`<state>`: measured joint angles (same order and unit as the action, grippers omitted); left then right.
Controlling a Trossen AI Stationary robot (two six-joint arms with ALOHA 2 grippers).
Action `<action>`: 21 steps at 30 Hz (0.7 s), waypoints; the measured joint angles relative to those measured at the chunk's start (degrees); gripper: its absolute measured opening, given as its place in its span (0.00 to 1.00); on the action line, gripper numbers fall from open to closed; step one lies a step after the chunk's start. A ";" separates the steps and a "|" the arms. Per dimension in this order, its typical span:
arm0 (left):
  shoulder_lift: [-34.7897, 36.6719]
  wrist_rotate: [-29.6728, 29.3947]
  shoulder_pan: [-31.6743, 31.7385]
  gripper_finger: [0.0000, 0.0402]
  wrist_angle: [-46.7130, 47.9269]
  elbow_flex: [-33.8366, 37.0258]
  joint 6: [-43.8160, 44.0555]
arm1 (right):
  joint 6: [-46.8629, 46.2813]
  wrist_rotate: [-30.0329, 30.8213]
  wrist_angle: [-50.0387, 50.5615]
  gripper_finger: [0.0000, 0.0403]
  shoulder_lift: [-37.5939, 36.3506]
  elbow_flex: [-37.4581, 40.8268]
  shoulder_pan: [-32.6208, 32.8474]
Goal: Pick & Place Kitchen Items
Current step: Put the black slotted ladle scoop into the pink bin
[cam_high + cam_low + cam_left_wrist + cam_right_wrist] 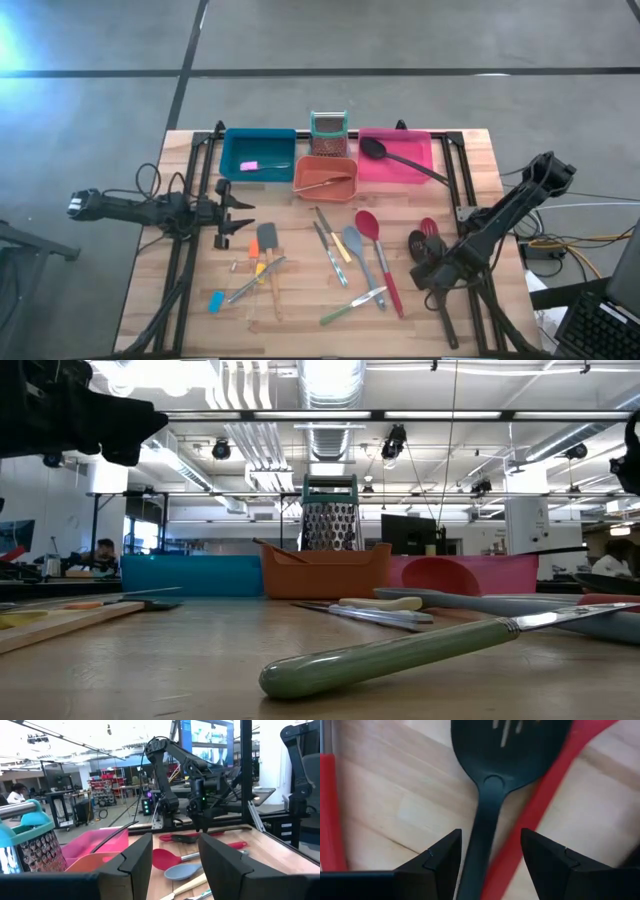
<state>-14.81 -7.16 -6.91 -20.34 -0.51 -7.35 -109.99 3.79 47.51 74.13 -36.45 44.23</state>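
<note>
High view shows most utensils [350, 265] outside the bins [325, 176], right gripper [490, 851] fingers open astride a black slotted spoon [492, 795].

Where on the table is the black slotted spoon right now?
In the high view the black slotted spoon lies at the table's right side, crossing a red utensil, directly under the open right gripper.
</note>
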 joint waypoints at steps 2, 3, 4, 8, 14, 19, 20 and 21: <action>0.02 0.00 0.01 0.41 -0.04 0.02 0.00 | -0.16 0.09 -2.08 0.49 -0.02 1.24 0.00; 0.00 0.00 0.01 0.41 -0.04 0.02 0.00 | -0.41 0.35 -3.03 0.49 -0.14 1.70 -0.02; 0.00 0.00 0.01 0.41 -0.02 0.02 0.00 | -0.76 0.47 -3.79 0.49 -0.15 2.13 -0.07; 0.00 0.00 0.01 0.41 -0.04 0.02 0.00 | -0.86 0.60 -4.85 0.49 -0.03 3.15 -0.11; -0.04 0.00 0.01 0.41 0.93 0.04 1.29 | -0.85 0.52 -7.90 0.46 0.00 4.88 -0.42; -0.02 0.00 0.00 0.41 1.25 0.07 1.33 | -1.05 0.61 -8.94 0.40 -0.13 5.94 -0.42; -0.02 0.00 -0.01 0.41 1.28 0.07 1.33 | -1.06 0.63 -9.05 0.39 -0.13 6.09 -0.42; -0.02 0.00 0.01 0.41 1.27 0.07 1.36 | -1.05 0.63 -9.08 0.38 -0.13 6.15 -0.41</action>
<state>-14.83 -7.16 -6.90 -19.07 -0.45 -6.00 -111.04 4.43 38.44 74.00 -30.30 43.82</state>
